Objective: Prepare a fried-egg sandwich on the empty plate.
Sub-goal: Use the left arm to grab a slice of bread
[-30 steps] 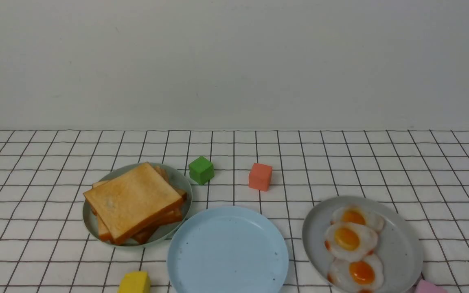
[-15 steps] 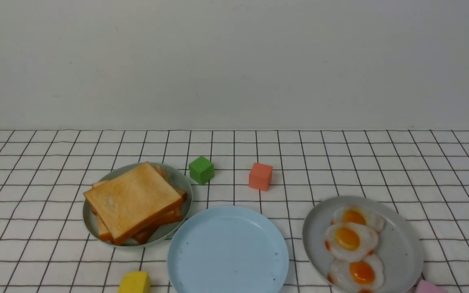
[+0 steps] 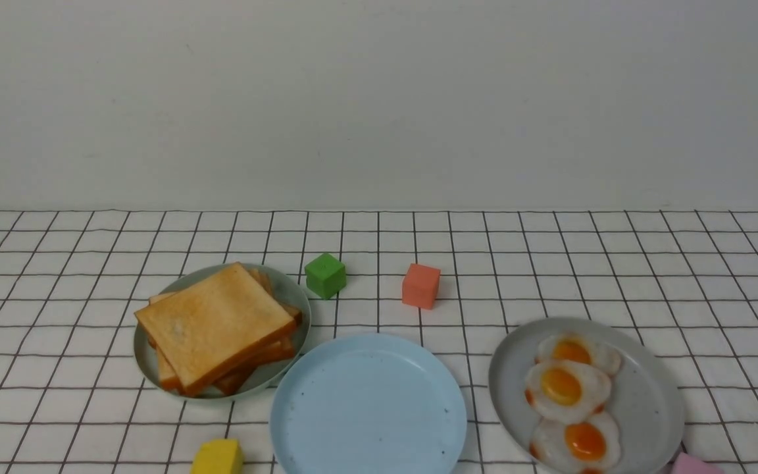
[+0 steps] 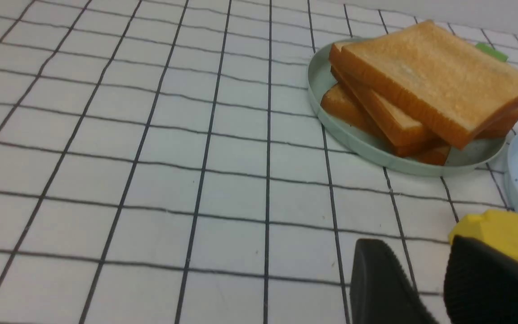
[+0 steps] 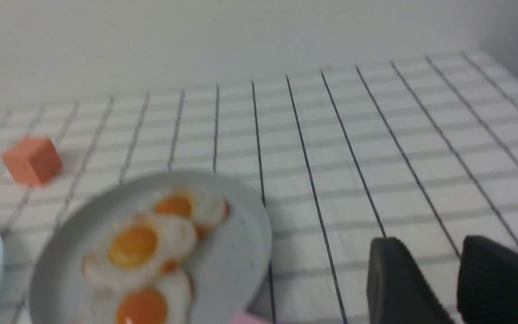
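The table (image 3: 682,263), under a white cloth gridded with dark lines, fills the lower half of the front view. The light-blue plate (image 3: 368,408) lies flat at the near middle, with nothing on it. At its three o'clock, apart from it, is a grey plate (image 3: 655,395) carrying three fried eggs (image 3: 566,388) in an overlapping row. At its ten o'clock, rims nearly touching, is a pale green plate (image 3: 290,289) with a loose stack of toast (image 3: 214,322), the slices fanned at different angles.

The left tool (image 4: 421,256) is over bare cloth, its black fingers parted by a narrow gap and gripping nothing. The right tool (image 5: 430,252) is likewise parted and unloaded, off to the side of the grey plate.

A green cube (image 3: 325,275) sits at the light-blue plate's twelve o'clock, an orange cube (image 3: 420,286) at one o'clock, a yellow block (image 3: 218,457) at eight o'clock and a pink block (image 3: 695,464) at four o'clock, cut off by the frame.
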You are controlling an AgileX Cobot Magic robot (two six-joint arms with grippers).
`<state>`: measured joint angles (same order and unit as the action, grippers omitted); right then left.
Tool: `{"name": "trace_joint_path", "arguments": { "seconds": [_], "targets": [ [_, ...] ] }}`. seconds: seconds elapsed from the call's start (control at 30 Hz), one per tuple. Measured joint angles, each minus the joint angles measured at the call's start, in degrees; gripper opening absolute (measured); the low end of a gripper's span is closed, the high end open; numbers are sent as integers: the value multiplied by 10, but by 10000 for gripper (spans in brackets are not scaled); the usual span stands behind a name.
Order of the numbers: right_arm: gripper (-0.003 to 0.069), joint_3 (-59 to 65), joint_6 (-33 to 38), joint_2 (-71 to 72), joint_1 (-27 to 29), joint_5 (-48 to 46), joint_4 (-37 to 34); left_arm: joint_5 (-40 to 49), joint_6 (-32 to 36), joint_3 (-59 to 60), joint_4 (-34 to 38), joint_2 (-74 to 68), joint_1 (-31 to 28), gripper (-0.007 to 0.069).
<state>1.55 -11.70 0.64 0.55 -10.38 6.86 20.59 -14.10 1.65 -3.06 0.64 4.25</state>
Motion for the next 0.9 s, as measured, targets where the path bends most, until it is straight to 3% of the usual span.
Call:
{"name": "trace_joint_path", "arguments": {
  "seconds": [0.17,0.37,0.6,0.9],
  "targets": [
    [241,0,-11,0,0,111,0,-86,0,0,15,0,0,238],
    [241,0,-105,0,0,205,0,-186,-5,0,43,0,0,238],
    [241,0,-160,0,0,275,0,-211,-1,0,43,0,0,238],
    [241,-69,-182,-8,0,258,1,-242,161,0,-88,0,0,238]
  ]
}}
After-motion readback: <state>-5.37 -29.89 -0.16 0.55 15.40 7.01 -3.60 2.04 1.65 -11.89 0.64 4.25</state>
